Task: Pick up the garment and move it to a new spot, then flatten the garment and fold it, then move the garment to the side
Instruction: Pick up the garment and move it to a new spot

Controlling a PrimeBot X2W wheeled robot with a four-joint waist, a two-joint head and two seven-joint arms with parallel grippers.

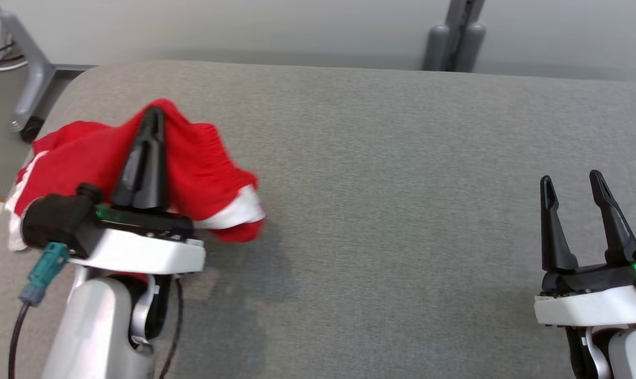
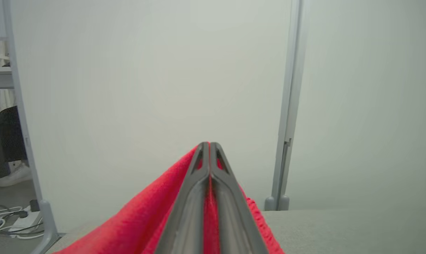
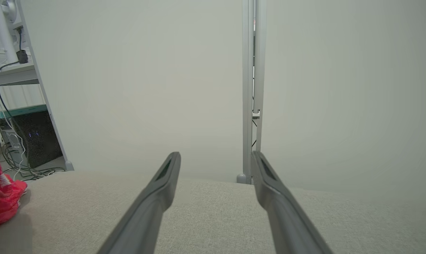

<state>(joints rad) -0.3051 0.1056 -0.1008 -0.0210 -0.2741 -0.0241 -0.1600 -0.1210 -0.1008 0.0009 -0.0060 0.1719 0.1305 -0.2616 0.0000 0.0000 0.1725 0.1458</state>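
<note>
The garment (image 1: 197, 163) is red with white trim and hangs bunched over my left gripper (image 1: 153, 113), which is shut on it at the left of the grey padded table (image 1: 381, 158). The cloth is lifted, casting a shadow below. In the left wrist view the two fingers (image 2: 199, 183) are pressed together with red fabric (image 2: 146, 218) draped on both sides. My right gripper (image 1: 570, 181) stands open at the lower right, nothing between its fingers (image 3: 156, 197). The garment's (image 3: 1, 197) edge shows at the far left of the right wrist view.
A pale wall runs behind the table. A grey post base (image 1: 455, 42) stands beyond the far edge, and a metal frame leg with a caster (image 1: 28, 79) at the far left. Cables and equipment (image 3: 19, 148) lie on the floor to the left.
</note>
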